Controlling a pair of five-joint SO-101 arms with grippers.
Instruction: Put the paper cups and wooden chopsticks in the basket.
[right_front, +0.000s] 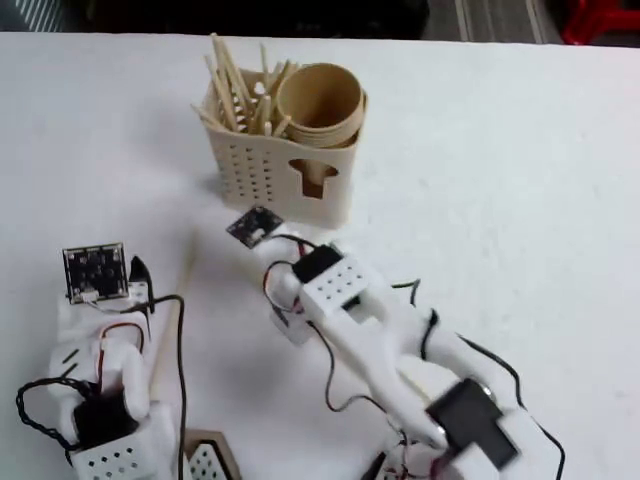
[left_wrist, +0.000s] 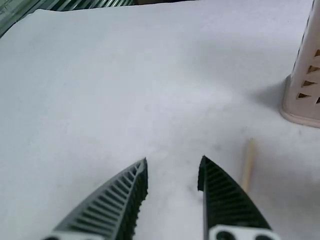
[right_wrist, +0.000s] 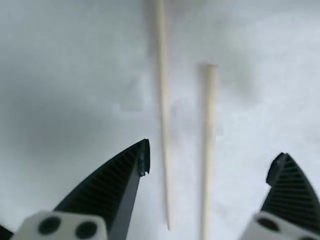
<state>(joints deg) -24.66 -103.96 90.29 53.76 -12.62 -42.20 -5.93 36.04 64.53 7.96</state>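
A cream perforated basket (right_front: 270, 170) stands at the back of the table. It holds stacked paper cups (right_front: 320, 100) and a bundle of wooden chopsticks (right_front: 240, 90). One loose chopstick (right_front: 170, 320) lies on the table beside the left arm. In the left wrist view, that chopstick (left_wrist: 246, 160) lies just outside one finger of my left gripper (left_wrist: 173, 162), which is open and empty. My right gripper (right_wrist: 211, 157) is open low over the table. Two chopsticks lie side by side between its jaws, a long one (right_wrist: 162, 100) and a shorter-looking one (right_wrist: 209, 130).
The right arm (right_front: 340, 290) stretches from the front right toward the basket, with cables trailing along it. The left arm (right_front: 110, 400) sits at the front left. The basket's corner (left_wrist: 305, 85) shows in the left wrist view. White table lies open to the far left and right.
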